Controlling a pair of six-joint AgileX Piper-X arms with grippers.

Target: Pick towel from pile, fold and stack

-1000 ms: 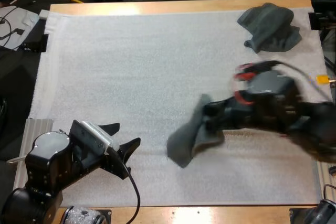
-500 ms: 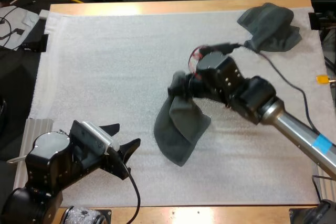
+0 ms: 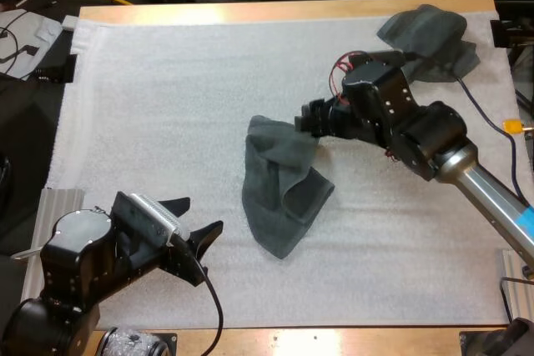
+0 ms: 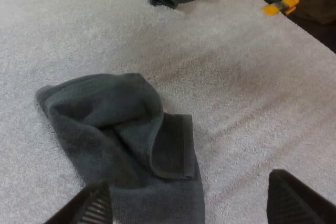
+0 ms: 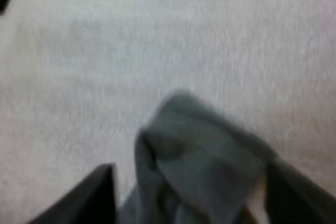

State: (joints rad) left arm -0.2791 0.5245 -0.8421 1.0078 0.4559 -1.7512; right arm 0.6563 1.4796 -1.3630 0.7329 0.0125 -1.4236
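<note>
Right gripper (image 3: pixel 307 120) now open, towel (image 3: pixel 279 189) released onto mat (image 3: pixel 167 106), left gripper (image 3: pixel 204 213) open, unmoved

The high view looks down over the whole mat (image 3: pixel 167 106). Both wrist views face the same towel (image 4: pixel 115 124) closely.

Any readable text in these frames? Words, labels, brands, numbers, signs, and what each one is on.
None readable in any view.
Crumpled towel on the mat: no tag or label showing.
Far towel: none either.
Blue band on the right arm: plain, no lettering.
White sheet left of the table: too small to read.
</note>
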